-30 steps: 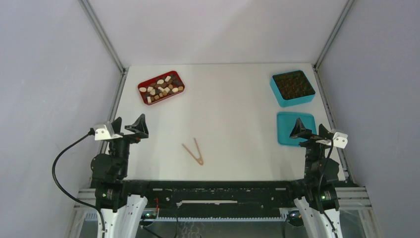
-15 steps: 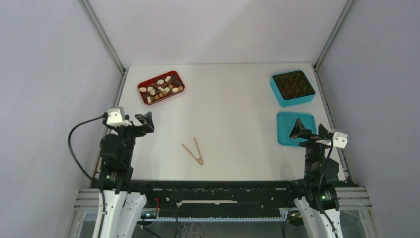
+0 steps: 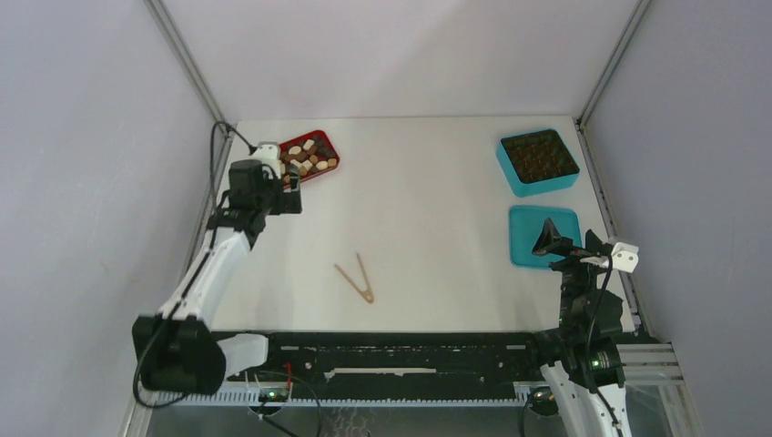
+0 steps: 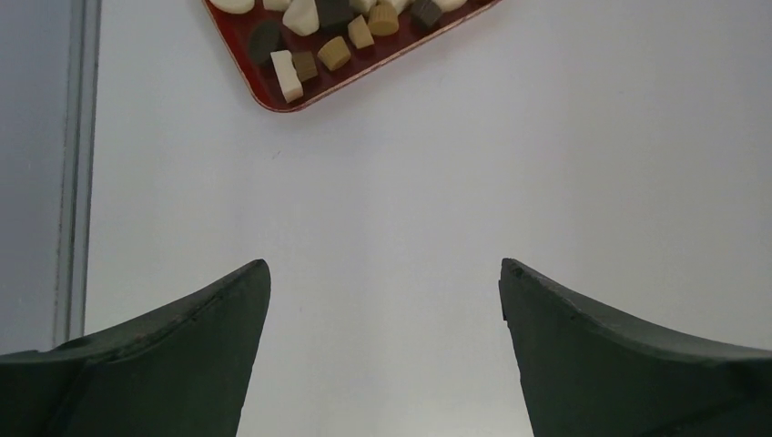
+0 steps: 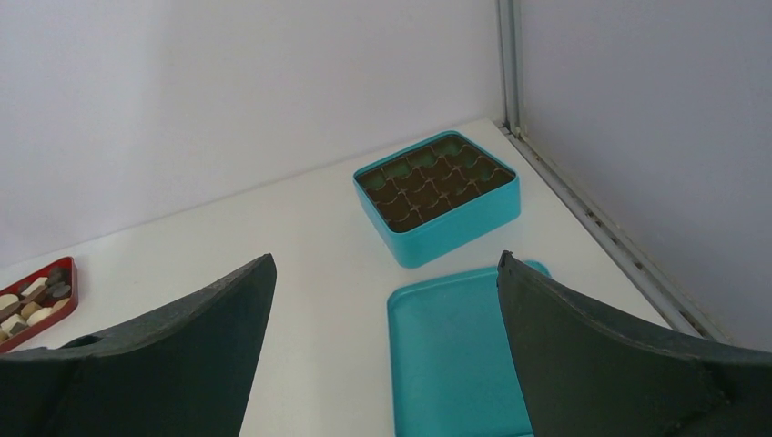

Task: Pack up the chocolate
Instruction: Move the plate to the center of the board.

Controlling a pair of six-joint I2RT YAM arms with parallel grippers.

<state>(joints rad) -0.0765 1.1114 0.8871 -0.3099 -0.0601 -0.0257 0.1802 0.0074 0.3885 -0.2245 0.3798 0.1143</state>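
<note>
White desk (image 3: 437,209) fills the floor of a box with pale grey walls. The chocolate (image 3: 309,157) lies in a red tray (image 3: 320,172) at the far left of the desk. It is a lot of little bits, dark brown, tan and cream-white.

The left arm (image 3: 218,259) reaches out to the near end of that tray. The left jaws are wide apart and hold nothing. In the left wrist view, only bare desk shows between the two dark fingers (image 4: 182,355). The chocolate (image 4: 333,52) sits ahead of them at the top of the view, more to the left finger's side. Only one corner of the red tray (image 4: 241,38) shows there. The jaws do not touch the tray or any of the bits.

The right arm (image 3: 583,300) is pulled back at the near right of the desk. The right jaws are wide apart too, and hold nothing. They hang over a flat teal lid (image 3: 521,228). Beyond the lid stands a teal box (image 3: 546,187) with a dark brown grid (image 3: 540,155) inside. In the right wrist view, the chocolate (image 5: 36,291) is far off at the left edge, well apart from these jaws.

Wooden tongs (image 3: 360,280) lie in a V near the middle of the desk, well apart from both arms.
</note>
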